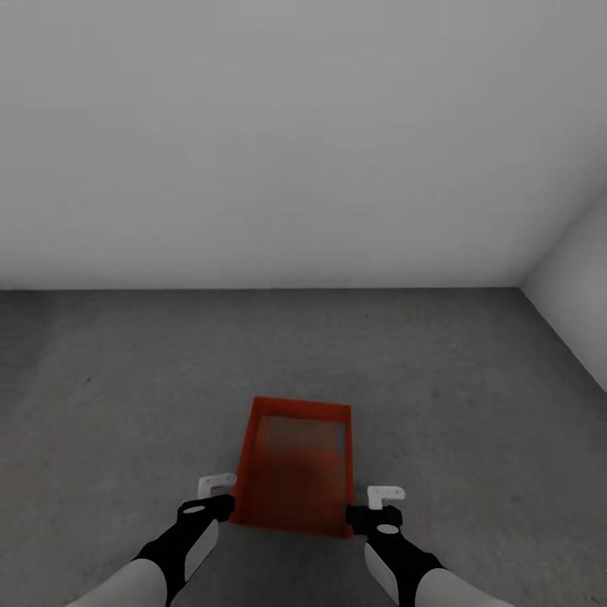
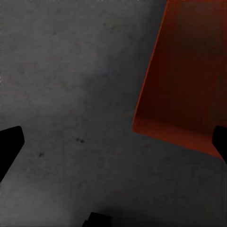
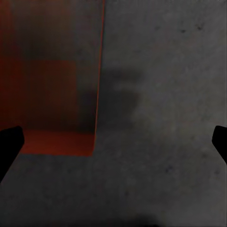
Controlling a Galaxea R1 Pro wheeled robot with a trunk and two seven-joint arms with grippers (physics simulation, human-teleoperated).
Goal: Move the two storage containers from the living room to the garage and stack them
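in the garage, my two arms reach down over the near end of a storage container [image 1: 295, 472], one at each near corner. my left gripper [image 1: 211, 499] sits just beside the box's near left corner and my right gripper [image 1: 377, 506] just beside its near right corner. in the left wrist view my left gripper's fingers [image 2: 9, 146] stand wide apart, with bare concrete between them and the red-orange wall [image 2: 187, 71] off to one side, so that gripper is spread open and holds nothing. the right wrist view gives the same reading: fingers [image 3: 9, 144] far apart, the box [image 3: 47, 75] lying toward one finger and not closed upon, a soft shadow on the concrete beside it.

the container, open top up, appears to rest on the dark grey floor [image 1: 126, 379], slightly skewed to my line of sight. whether either gripper is touching its walls i cannot tell from the head view; the wrist views suggest they are apart from it.

beyond the box the concrete runs bare to a white wall [image 1: 303, 143], with a second wall [image 1: 573, 287] meeting it at the right.

by my judgement the task stands about half done: one container seems delivered and set on the garage floor. the other still has to be stacked on top of this one.
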